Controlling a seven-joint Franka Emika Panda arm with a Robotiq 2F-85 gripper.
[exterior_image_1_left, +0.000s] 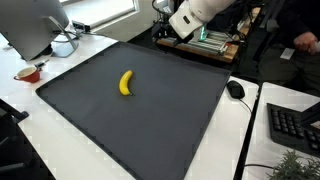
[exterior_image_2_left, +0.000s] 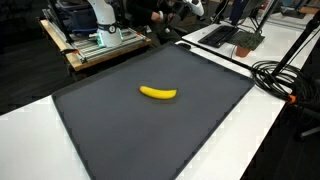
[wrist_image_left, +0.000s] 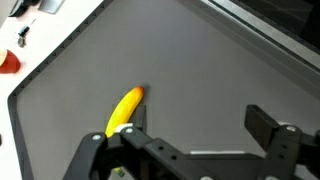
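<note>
One banana (wrist_image_left: 125, 110) is lying flat on the dark mat (wrist_image_left: 200, 70). Its long axis is running diagonally in the wrist view, far tip pointing up-right. The gripper (wrist_image_left: 198, 128) is hovering above, jaws spread wide, holding nothing. One finger (wrist_image_left: 137, 122) is partly covering the banana's near end.

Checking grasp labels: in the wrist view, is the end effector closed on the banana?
No, the banana lies free on the dark mat, and the end effector has its jaws wide apart with nothing between them.
</note>
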